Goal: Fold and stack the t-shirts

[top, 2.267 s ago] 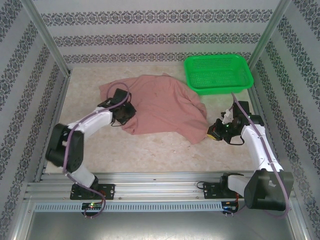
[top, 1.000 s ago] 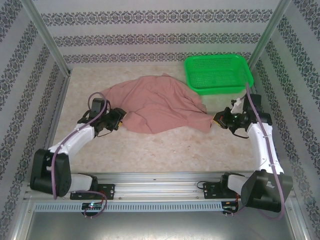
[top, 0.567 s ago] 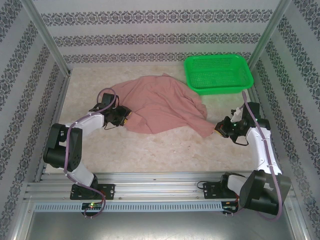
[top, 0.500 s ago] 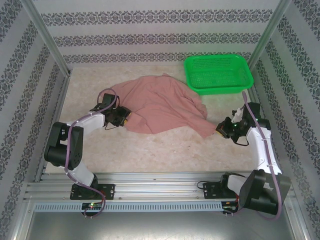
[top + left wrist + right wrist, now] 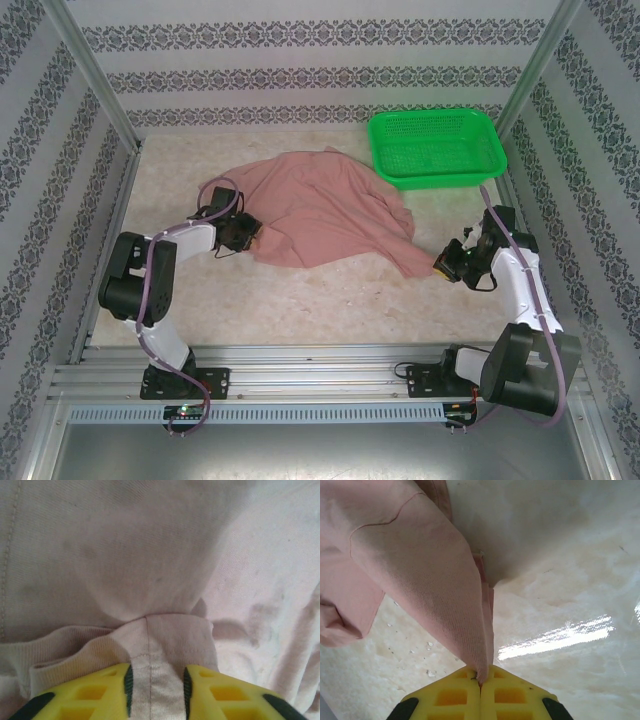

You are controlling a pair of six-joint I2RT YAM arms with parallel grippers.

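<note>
Compared with two seconds back, the left gripper has come down lower at the cloth's left edge. The salmon-pink t-shirt has gone from a flatter spread to a humped one, with a tail drawn out to the right.

Nearest to us, both arm bases sit bolted on the aluminium rail. Up from there, the right gripper is low over the pale marbled table, clamped on the very tip of that drawn-out tail. The right wrist view confirms it: the yellow fingers of the right gripper are pressed tight together, and a narrow cone of t-shirt is pinched between them. That cone slopes down from the fingers toward the bulk of the garment.

Over to the left wrist view! The left gripper has its yellow fingers closing on a stitched, ribbed band of the t-shirt, a strip of cloth filling the slot between them. Loose folds bulge just beyond.

Further out, the shirt lies rumpled across the middle of the table between the two grippers. No print shows on the side facing up. At the far right corner sits the green mesh basket, just clear of the cloth.
</note>
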